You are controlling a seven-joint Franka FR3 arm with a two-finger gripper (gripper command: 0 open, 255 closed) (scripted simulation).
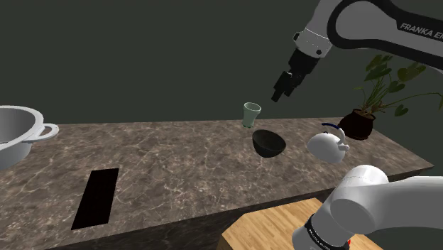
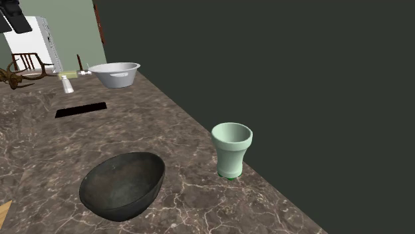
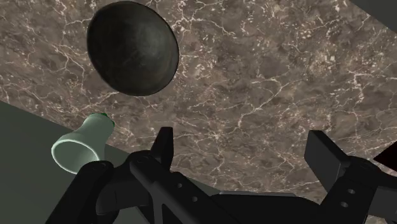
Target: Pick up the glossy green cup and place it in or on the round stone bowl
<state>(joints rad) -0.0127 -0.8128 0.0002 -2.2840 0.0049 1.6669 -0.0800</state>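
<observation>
- Dark veined counter, dark wall behind.
- Gripper hangs above it, fingers wide apart, empty.
- Green cup upright near the dark bowl, by the wall.
- Grey pot cut by the frame.

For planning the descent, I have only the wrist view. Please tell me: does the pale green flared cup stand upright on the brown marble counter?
Observer: Yes. In the second exterior view the pale green flared cup stands on its narrow foot, mouth upward, on the brown marble counter.
Operator: How high are the jaws now?
Observer: In the shoulder view the open jaws hang well above the cup's rim, toward that view's right of it.
Operator: Is something near the dark round stone bowl?
Observer: A white rounded teapot sits on the shoulder view's right of the dark round stone bowl, with a gap between them.
</observation>
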